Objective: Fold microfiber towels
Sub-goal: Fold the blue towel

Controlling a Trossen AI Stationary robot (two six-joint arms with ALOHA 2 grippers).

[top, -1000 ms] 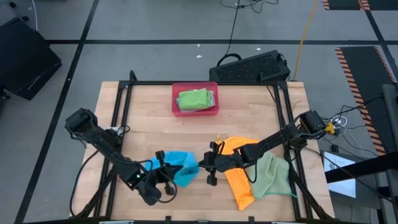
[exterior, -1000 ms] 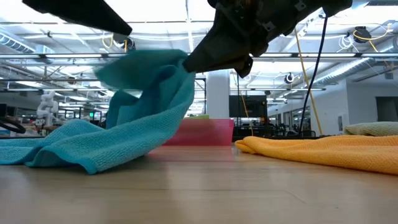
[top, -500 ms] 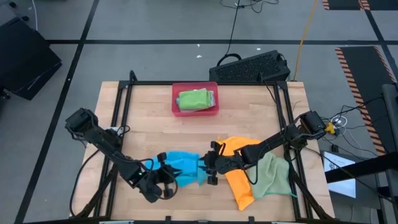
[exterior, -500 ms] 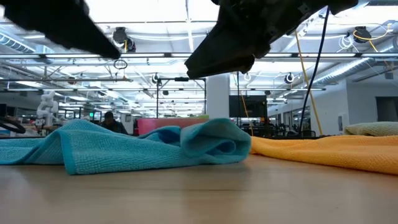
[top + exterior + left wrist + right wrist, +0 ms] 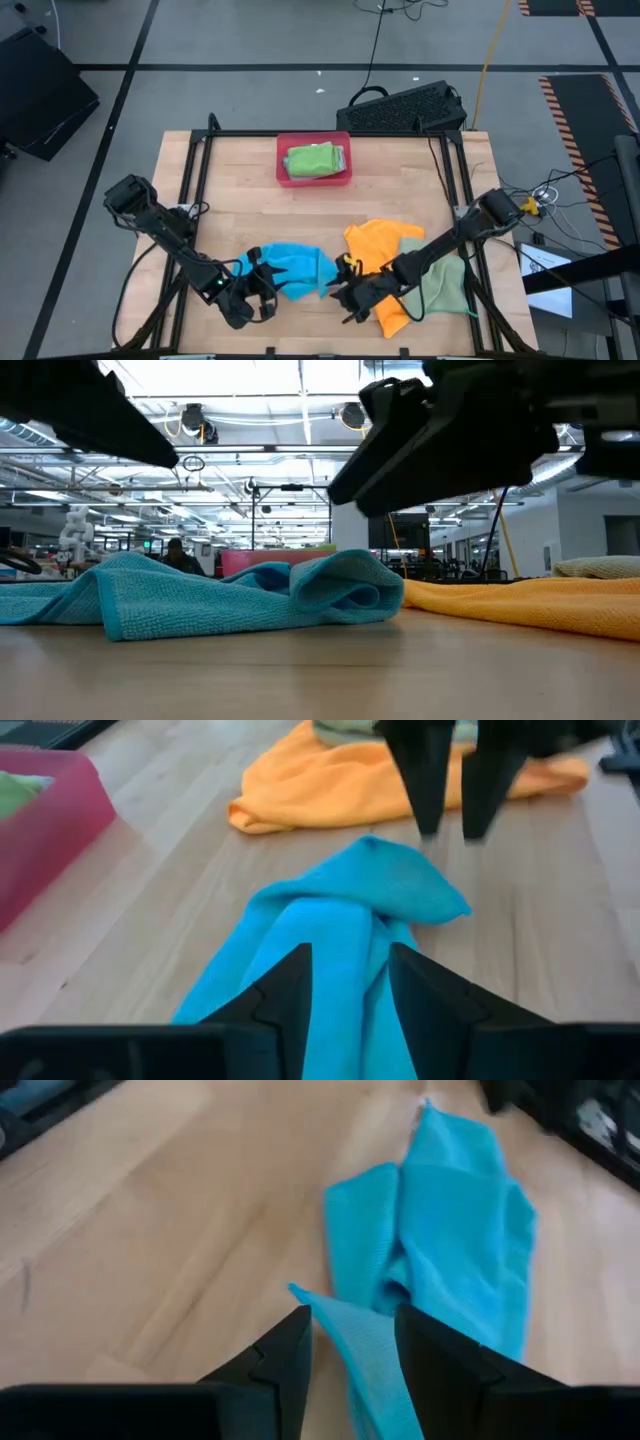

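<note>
Blue microfiber towel (image 5: 293, 270) lies bunched on the wooden table (image 5: 240, 200) near the front edge, betw. the two grippers, loose and rumpled w/ a rolled fold at its right end in low view (image 5: 340, 588). Left gripper (image 5: 258, 290) sits low at the towel's left end; in left wrist view fingers (image 5: 285, 995) stand apart w/ a narrow gap, blue cloth showing betw. them, not pinched as far as can be seen. Right gripper (image 5: 345, 297) hovers just off the towel's right end, above the table; right wrist view shows fingers (image 5: 290, 1350) parted, a corner of blue towel (image 5: 350, 1330) poking up betw. them, no clear grip. Orange towel (image 5: 378, 255) lies flat just right of the blue one, partly under the right arm; light green towel (image 5: 440, 285) beside it toward the table's right edge. Pink-red tray (image 5: 283, 170) at the back centre holds a folded green towel (image 5: 313, 160).
</note>
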